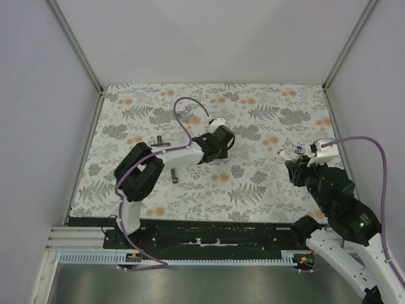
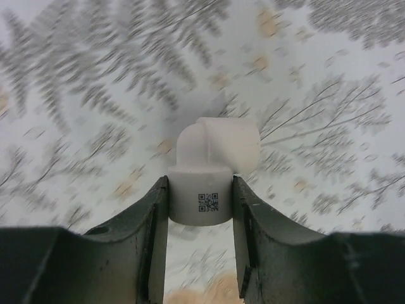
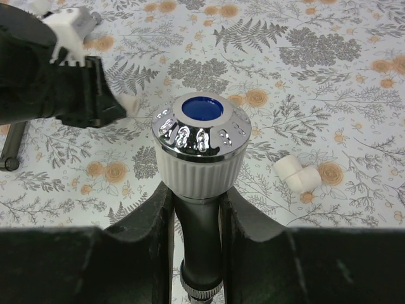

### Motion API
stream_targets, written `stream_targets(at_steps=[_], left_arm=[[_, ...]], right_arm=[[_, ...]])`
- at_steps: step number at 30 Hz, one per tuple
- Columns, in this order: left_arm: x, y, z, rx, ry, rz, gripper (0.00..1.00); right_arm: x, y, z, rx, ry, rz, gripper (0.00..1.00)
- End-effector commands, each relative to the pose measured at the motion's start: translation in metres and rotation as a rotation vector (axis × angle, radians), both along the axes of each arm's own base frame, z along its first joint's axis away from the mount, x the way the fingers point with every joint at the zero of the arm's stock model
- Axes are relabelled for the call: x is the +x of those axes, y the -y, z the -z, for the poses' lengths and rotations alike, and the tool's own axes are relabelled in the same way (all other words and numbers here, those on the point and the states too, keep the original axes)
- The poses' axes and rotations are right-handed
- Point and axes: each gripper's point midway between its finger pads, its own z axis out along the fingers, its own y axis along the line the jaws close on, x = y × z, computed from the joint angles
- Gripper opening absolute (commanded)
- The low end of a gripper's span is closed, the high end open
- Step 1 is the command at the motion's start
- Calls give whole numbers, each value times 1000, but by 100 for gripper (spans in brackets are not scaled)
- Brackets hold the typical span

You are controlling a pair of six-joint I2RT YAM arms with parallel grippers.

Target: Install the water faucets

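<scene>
Above the floral desk [image 1: 253,183] | left end effector [image 2: 200,193]: jaws pinched on collar of 1 white elbow faucet piece [image 2: 218,149] | label: QR code [image 2: 207,202] on that collar | right end effector [image 3: 197,193]: jaws clamped on dark stem of 1 chrome-capped faucet [image 3: 199,136], blue disc in cap, rim embossing unreadable | 1 loose white elbow [image 3: 297,174] lying on desk near it

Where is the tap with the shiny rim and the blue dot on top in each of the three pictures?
Top external: the blue-topped tap sits right of middle, at the tip of the right gripper.
Left wrist: not in it; the left gripper holds a white elbow piece.
Right wrist: dead centre, clamped in that gripper.
Shared landmark: the floral tablecloth, in all three views.
</scene>
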Motion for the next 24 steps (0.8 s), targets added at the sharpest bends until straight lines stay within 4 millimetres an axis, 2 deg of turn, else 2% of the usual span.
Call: stream_targets(at_steps=[1,6,10,11,15,20,24], left_arm=[[-22,-59,-28,-19,32,-225,14],[-64,-111,-13,-11,-27,-348,15],[-83,-128,-5,-36,-61,-407,18],[-86,-131,-3,-44,-69,-419,21],[-91,-129,1,-88,-97,-439,34],[-97,-115,0,-166,-142,-432,58],[-103,-102,-1,-219,-173,-416,70]], right_arm=[[2,-10,-4,42,22,-36,0],[1,-21,3,74,1,-79,0],[0,-27,6,86,-8,-103,0],[-1,-27,7,88,-11,-107,0],[-2,-31,10,104,-20,-121,0],[-5,-33,10,119,-19,-137,0],[-6,-34,11,119,-21,-144,0]])
